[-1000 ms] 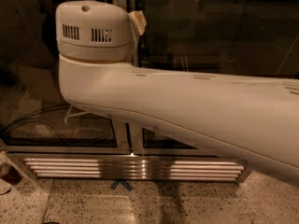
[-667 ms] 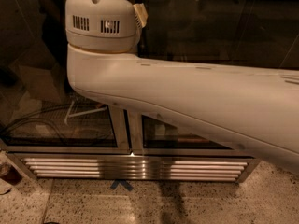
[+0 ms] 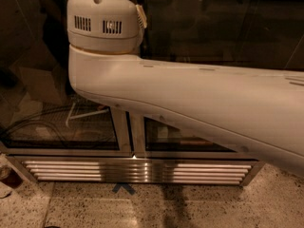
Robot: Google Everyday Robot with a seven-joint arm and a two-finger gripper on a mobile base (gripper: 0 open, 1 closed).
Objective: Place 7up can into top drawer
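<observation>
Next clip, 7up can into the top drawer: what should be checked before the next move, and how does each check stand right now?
1. Claw in view: ok; it is in frame at the top, left of centre, and the arm crosses the picture.
2. 7up can held: cannot tell; no can shows.
3. Top drawer in sight: not ok; only glass panels and a vent grille show.
4. Ground marker in sight: ok; blue tape mark below the grille.

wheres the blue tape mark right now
The blue tape mark sits on the speckled floor, lower left of centre in the camera view, just in front of the metal vent grille; the gripper is in frame at the top, left of centre.
</observation>
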